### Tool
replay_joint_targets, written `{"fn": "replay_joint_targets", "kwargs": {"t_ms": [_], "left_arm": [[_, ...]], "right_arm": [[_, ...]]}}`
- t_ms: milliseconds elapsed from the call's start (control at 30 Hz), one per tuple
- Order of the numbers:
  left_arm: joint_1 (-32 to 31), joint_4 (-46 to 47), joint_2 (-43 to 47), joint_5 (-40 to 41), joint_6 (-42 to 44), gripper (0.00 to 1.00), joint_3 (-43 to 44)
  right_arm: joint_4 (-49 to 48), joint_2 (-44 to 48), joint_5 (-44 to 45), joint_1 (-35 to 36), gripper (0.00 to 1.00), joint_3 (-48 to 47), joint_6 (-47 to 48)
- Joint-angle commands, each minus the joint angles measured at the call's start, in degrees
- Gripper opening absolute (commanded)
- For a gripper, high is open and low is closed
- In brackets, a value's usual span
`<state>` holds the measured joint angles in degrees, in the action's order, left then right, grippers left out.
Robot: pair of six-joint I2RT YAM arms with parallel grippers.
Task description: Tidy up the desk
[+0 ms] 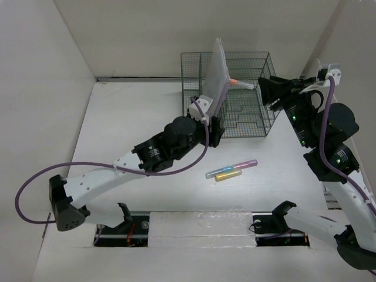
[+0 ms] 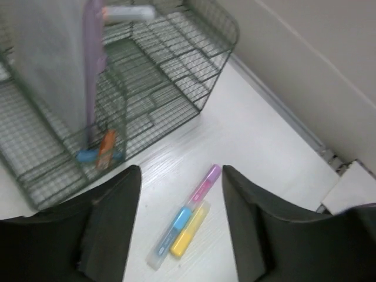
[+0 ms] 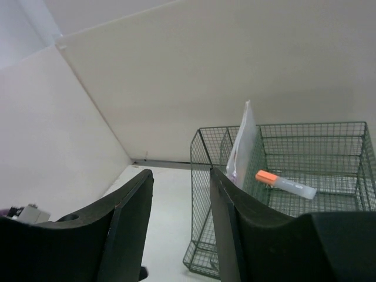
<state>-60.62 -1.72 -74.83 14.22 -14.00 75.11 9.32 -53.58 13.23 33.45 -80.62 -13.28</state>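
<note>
White desk (image 1: 147, 194) spread flat beneath both arms, far larger than anything on it, boxed in by pale wall panels (image 1: 147, 35). Toward its far right, a dark green wire basket (image 1: 247, 117) resting on the surface. Inside the basket near the left end, a pale sheet (image 1: 218, 73) standing on edge and leaning slightly. To the sheet's right, an orange-capped marker (image 1: 242, 84) lying within the mesh. From the left wrist view, a small blue-and-orange object (image 2: 101, 151) low in the basket, too blurred to name. On bare desk in front of the basket, a purple-and-blue pen (image 1: 234, 167) and a yellow highlighter (image 1: 228, 175), side by side and touching. Left gripper (image 2: 181, 173) poised beyond those two, up at the basket's front edge by the sheet's near end, fingers spread wide and holding nothing. Right gripper (image 3: 179, 173) raised at the basket's right side, facing the sheet and the marker, fingers likewise apart and gripping nothing.
</note>
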Motion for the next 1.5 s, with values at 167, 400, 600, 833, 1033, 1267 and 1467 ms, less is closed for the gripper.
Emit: {"fn": "replay_joint_targets", "kwargs": {"t_ms": [167, 400, 600, 833, 1033, 1267, 1467], "left_arm": [[-7.32, 6.28, -1.71, 11.97, -5.5, 0.36, -14.62], [-4.08, 14.44, -14.7, 5.48, -7.01, 0.36, -18.68], [-2.13, 16.83, -22.81, 2.39, -7.1, 0.37, -16.49], [-1.52, 17.8, -27.83, -2.08, -5.25, 0.36, -14.38], [-1.52, 20.26, -27.13, -6.22, -3.93, 0.36, -17.28], [-1.52, 19.73, -26.95, -8.5, -2.17, 0.35, -20.17], [-1.52, 19.56, -26.16, -9.38, -1.82, 0.34, -22.46]], "right_arm": [[1.31, 8.31, 2.5, -0.76, 0.27, 5.56, 0.89], [-2.71, 11.56, -2.94, -0.76, 0.0, 13.97, -2.44], [-4.22, 10.69, -4.97, -0.76, 0.0, 17.95, -2.81], [-5.1, 10.08, -7.08, -0.76, 0.02, 19.36, -2.63], [-5.1, 10.51, -6.91, -0.76, 0.03, 19.62, -2.45], [-5.28, 9.81, -7.52, -0.76, 0.05, 19.8, -2.8], [-5.28, 9.55, -7.52, -0.76, 0.08, 19.62, -2.89]]}}
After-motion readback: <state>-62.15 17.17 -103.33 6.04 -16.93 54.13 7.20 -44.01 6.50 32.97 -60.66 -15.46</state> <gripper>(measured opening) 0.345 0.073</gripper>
